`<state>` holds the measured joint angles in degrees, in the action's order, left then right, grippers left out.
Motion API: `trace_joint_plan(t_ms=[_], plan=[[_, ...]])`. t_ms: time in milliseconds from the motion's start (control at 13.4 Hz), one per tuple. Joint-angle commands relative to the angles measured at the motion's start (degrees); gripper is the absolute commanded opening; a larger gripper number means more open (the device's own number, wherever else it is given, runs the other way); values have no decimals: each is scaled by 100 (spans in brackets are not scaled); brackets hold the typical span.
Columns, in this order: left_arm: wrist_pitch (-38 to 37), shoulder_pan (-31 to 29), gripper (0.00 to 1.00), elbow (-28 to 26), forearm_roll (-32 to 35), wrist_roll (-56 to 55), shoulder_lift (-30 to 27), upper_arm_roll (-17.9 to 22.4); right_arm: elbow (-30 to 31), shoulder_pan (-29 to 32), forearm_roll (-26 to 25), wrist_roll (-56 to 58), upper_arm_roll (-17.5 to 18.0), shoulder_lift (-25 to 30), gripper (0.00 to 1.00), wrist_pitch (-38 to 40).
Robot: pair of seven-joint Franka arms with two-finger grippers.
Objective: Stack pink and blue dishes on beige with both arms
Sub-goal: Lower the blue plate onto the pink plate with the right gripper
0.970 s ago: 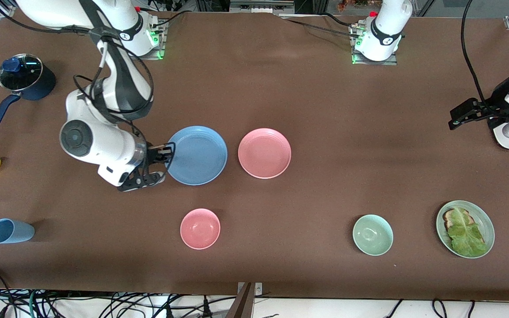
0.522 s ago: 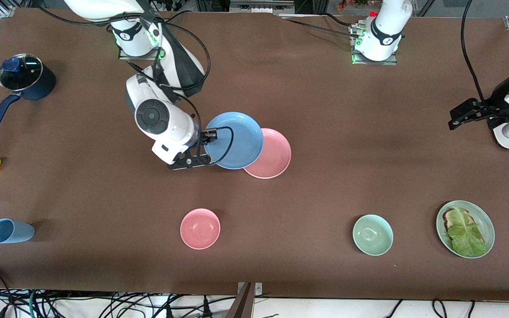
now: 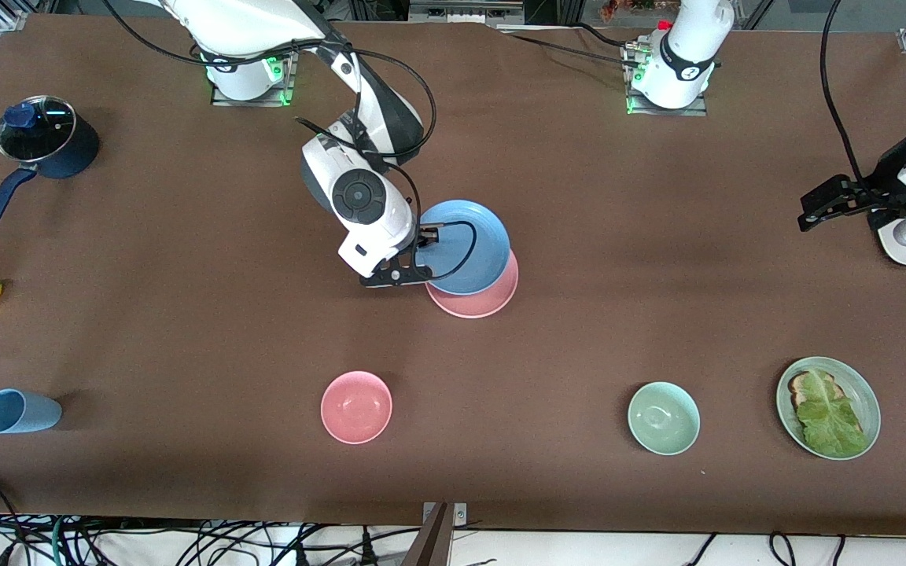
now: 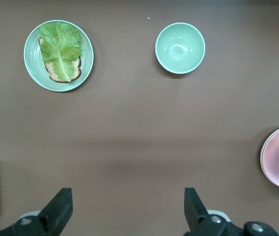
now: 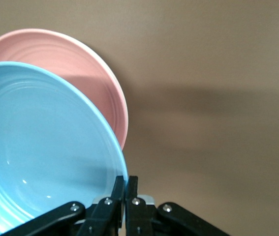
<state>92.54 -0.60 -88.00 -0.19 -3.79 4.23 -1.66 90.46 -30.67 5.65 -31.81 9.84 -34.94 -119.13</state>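
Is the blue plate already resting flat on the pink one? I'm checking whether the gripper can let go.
No: the blue plate hangs tilted above the pink plate, pinched at its rim by the right gripper.

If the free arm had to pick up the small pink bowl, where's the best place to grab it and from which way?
Grip the pink bowl by its rim, coming straight down from above with one finger inside and one outside the wall. It sits upright and open, with bare table around it, so any part of the rim is probably reachable. The open left gripper hangs over its own end of the table.
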Motion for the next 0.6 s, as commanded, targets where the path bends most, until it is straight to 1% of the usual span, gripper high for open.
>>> trace_joint_plan(t_ms=[0, 299, 522], plan=[[-70, 60, 100, 81, 107, 98, 25, 25, -37, -246, -100, -255, -53, -100, 0, -171], [-70, 60, 100, 81, 107, 98, 25, 25, -37, -229, -91, -273, -62, -267, 0, -487], [-70, 60, 100, 81, 107, 98, 34, 25, -63, -211, -134, -273, -62, -329, 0, -541]])
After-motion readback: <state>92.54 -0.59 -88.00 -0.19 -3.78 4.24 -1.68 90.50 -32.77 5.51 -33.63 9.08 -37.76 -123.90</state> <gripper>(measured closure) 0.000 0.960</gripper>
